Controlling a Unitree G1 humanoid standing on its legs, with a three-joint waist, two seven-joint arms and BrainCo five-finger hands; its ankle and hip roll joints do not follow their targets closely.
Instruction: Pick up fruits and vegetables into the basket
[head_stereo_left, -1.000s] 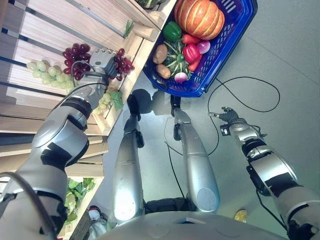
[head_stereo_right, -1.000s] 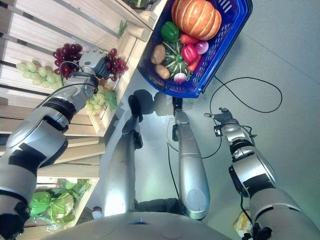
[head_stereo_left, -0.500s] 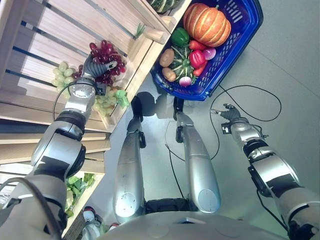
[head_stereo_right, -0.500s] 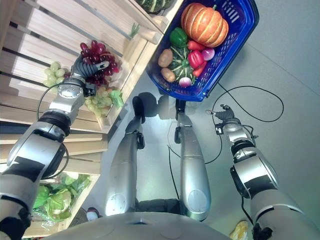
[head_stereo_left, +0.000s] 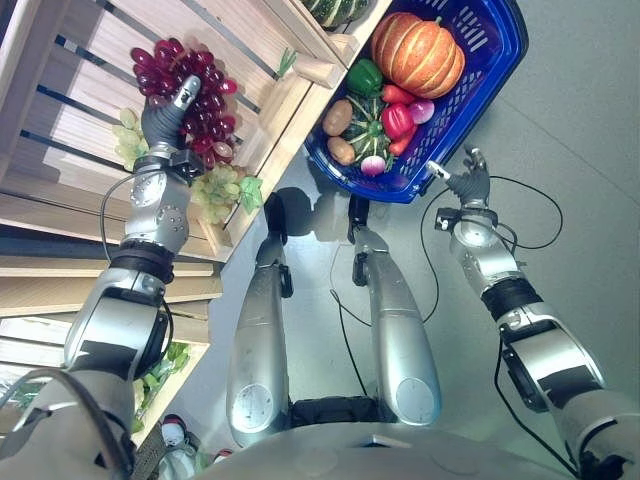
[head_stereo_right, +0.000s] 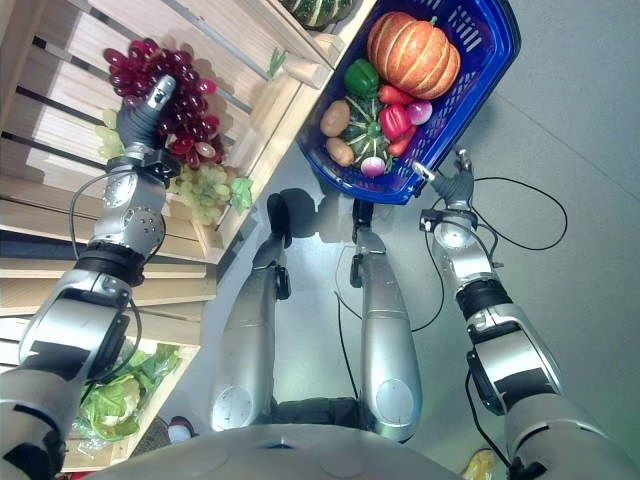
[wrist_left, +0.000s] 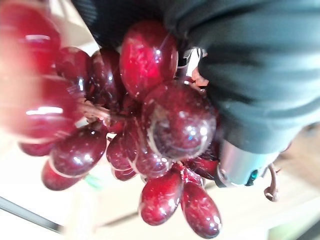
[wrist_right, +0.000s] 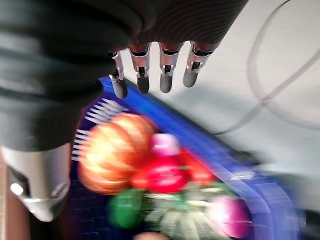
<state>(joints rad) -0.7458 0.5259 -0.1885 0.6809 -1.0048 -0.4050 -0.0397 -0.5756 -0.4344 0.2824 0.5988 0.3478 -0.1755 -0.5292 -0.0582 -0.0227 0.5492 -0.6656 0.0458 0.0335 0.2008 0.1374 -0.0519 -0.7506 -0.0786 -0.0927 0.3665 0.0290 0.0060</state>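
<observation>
While the left hand reaches up into the wooden crate, it holds the bunch of red grapes, lifted up. In the head views its dark back and one silver finger rest across the bunch. In the left wrist view the red grapes hang right against the palm cover, touching it. The fingers are hidden behind the grapes.

Just beside the red grapes, lower in the same crate, lies a bunch of green grapes with a green leaf. A few more green grapes peek out on the other side of the left wrist.

Over by the blue basket, the right hand is held up near the basket's rim, not touching it. Its fingers are straight and spread a little, and it holds nothing. In the right wrist view the fingers stand in a row above the basket.

Inside the basket sits a big orange pumpkin. Next to it are a green pepper, a red pepper, a stripy green squash, a brown potato and a pink and white radish. They lie close together, touching.
</observation>
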